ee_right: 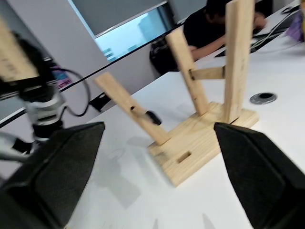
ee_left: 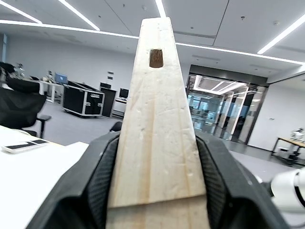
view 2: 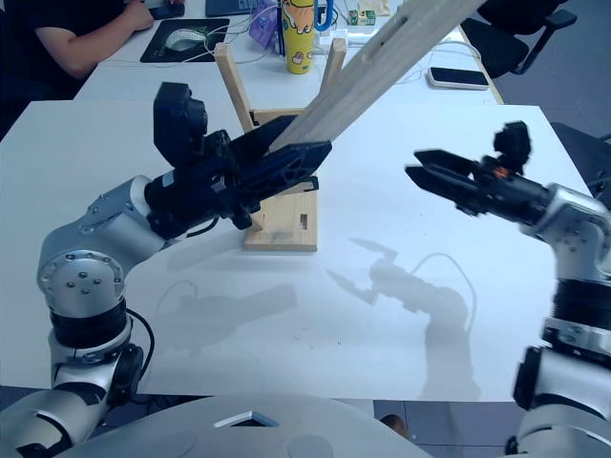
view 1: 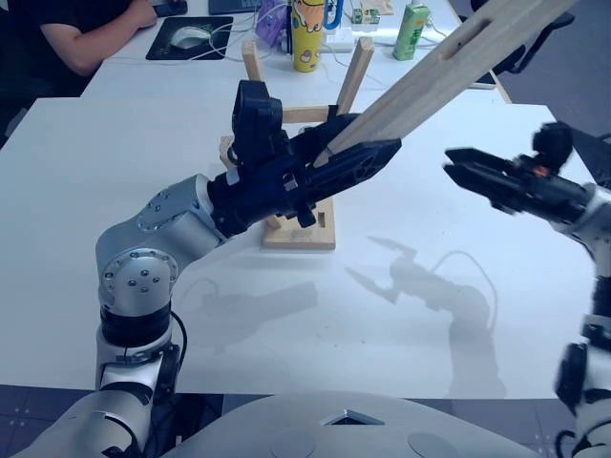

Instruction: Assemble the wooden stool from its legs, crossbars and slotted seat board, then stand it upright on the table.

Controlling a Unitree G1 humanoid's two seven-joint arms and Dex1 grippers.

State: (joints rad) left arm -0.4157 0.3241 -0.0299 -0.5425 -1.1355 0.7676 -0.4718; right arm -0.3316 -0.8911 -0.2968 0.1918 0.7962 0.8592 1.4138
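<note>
My left gripper (view 1: 368, 157) is shut on a long wooden leg (view 1: 449, 67) that slants up and to the right, above the table. The leg (ee_left: 157, 119) has a dark slot near its far end and sits between the black fingers (ee_left: 102, 176). Behind it, the slotted seat board (view 1: 305, 234) lies flat on the table. Legs (view 1: 355, 72) stand up from the board, with a crossbar (view 1: 305, 114) joining two of them. My right gripper (view 1: 451, 162) hovers open to the right of the board, empty. In the right wrist view the seat board (ee_right: 200, 143) carries three legs (ee_right: 188, 71).
The white table (view 1: 115, 172) has free room in front and on both sides of the board. On the desk behind stand a yellow cup (view 1: 307, 38) and a green carton (view 1: 412, 31), with a mouse pad (view 1: 189, 38) and a phone (view 2: 460, 76).
</note>
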